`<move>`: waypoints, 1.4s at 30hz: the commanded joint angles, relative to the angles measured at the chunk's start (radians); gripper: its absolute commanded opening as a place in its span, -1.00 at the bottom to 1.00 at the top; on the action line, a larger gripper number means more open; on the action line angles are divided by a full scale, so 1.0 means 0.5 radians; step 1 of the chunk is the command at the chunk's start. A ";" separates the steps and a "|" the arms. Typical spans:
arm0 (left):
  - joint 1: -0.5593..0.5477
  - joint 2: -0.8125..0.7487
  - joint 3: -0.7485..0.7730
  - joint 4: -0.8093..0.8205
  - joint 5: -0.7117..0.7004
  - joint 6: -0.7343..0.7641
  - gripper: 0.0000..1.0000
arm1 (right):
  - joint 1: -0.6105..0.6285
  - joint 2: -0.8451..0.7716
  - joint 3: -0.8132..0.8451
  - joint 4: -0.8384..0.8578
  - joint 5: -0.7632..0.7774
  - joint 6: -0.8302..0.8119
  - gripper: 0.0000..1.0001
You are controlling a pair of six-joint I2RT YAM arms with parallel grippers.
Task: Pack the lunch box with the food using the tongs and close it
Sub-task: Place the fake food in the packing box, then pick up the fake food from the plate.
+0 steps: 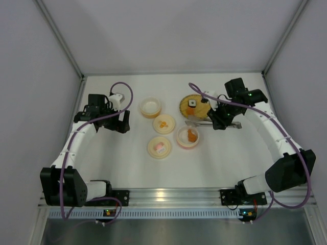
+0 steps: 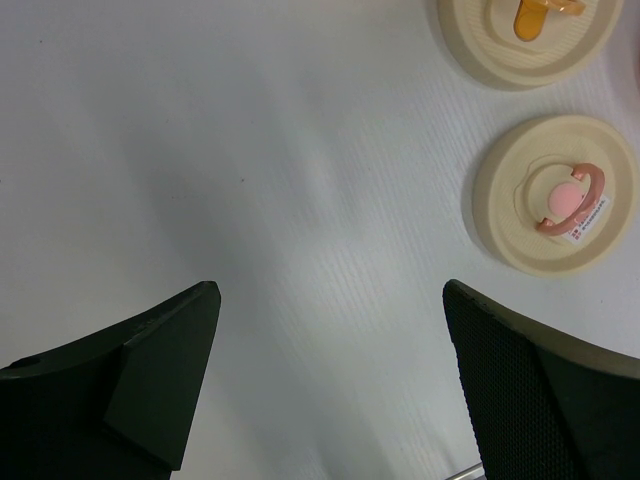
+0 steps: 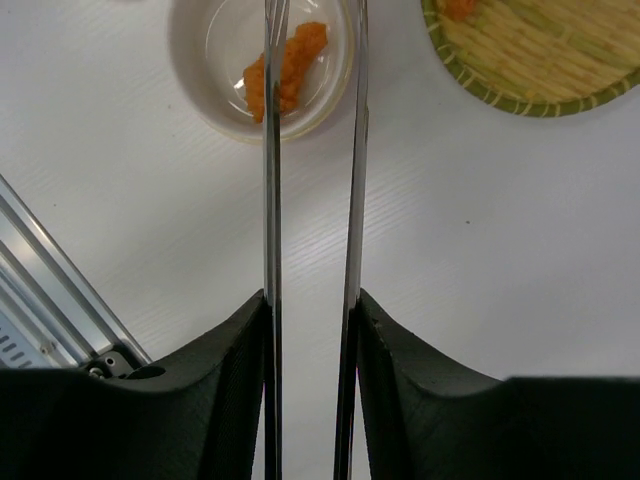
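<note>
Pinching slim shiny metal tongs (image 3: 272, 200), the right gripper (image 3: 312, 300) faces a round bowl (image 3: 185, 60); left gripper (image 2: 330, 300) gapes.

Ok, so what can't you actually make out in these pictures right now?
Right wrist view: tips of the tongs run off the top edge, so whether they touch the orange food in the bowl is unclear; the woven plate is cut by the corner.
Top view: the cube on the plate is too small to identify.
Left wrist view: the orange-marked lid is cut by the top edge.
</note>
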 commanded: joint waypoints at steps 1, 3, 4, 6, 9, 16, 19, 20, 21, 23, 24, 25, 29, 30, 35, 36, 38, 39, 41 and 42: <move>-0.004 -0.011 0.004 0.058 0.024 0.023 0.96 | 0.032 -0.065 0.213 -0.066 -0.122 0.060 -0.26; -0.004 -0.014 0.007 0.055 0.027 0.026 0.96 | 0.035 -0.074 0.259 -0.109 -0.156 0.082 -0.25; -0.004 -0.017 0.013 0.055 0.030 0.023 0.96 | 0.032 -0.080 0.284 -0.124 -0.162 0.097 -0.23; -0.004 -0.020 0.019 0.049 0.027 0.023 0.96 | 0.032 -0.084 0.336 -0.143 -0.162 0.131 -0.23; -0.004 -0.020 0.037 0.040 0.036 0.014 0.96 | 0.032 -0.093 0.376 -0.094 -0.129 0.262 -0.23; -0.004 -0.032 0.047 0.018 0.018 0.014 0.96 | 0.032 -0.001 0.379 0.204 0.040 0.830 -0.15; -0.004 -0.044 0.038 0.021 0.005 0.017 0.96 | 0.032 0.002 0.300 0.314 0.068 0.993 0.07; -0.004 -0.044 0.025 0.021 0.005 0.017 0.96 | 0.032 -0.001 0.269 0.384 0.095 1.018 0.10; -0.004 -0.051 0.022 0.027 0.002 0.014 0.96 | 0.035 -0.004 0.241 0.424 0.117 1.060 0.11; -0.004 -0.044 0.010 0.043 0.002 0.002 0.96 | 0.035 0.002 0.158 0.537 0.193 1.082 0.09; -0.004 -0.044 0.004 0.046 0.002 0.005 0.96 | 0.035 0.014 0.143 0.559 0.221 1.088 0.06; -0.004 -0.041 0.007 0.046 0.008 0.002 0.96 | 0.032 0.060 0.140 0.566 0.236 1.079 0.05; -0.004 -0.035 0.007 0.043 -0.010 0.017 0.96 | 0.035 0.189 0.155 0.572 0.286 1.030 -0.07; -0.004 -0.035 0.004 0.043 -0.016 0.017 0.96 | 0.032 0.214 0.155 0.578 0.286 1.015 -0.09; -0.004 -0.020 -0.005 0.052 -0.019 0.017 0.96 | 0.035 0.330 0.146 0.618 0.313 0.996 -0.11; -0.004 -0.020 -0.009 0.058 -0.019 0.020 0.96 | 0.035 0.346 0.146 0.621 0.319 0.996 -0.12; -0.004 -0.014 -0.018 0.064 -0.031 0.020 0.96 | 0.035 0.386 0.140 0.633 0.316 0.996 -0.12; -0.004 -0.011 -0.024 0.076 -0.031 0.020 0.96 | 0.035 0.407 0.134 0.642 0.310 1.002 -0.11; -0.004 -0.011 -0.033 0.083 -0.028 0.017 0.96 | 0.035 0.426 0.124 0.670 0.292 1.006 -0.10; -0.004 -0.005 -0.036 0.089 -0.031 0.020 0.96 | 0.035 0.435 0.124 0.673 0.274 1.018 -0.10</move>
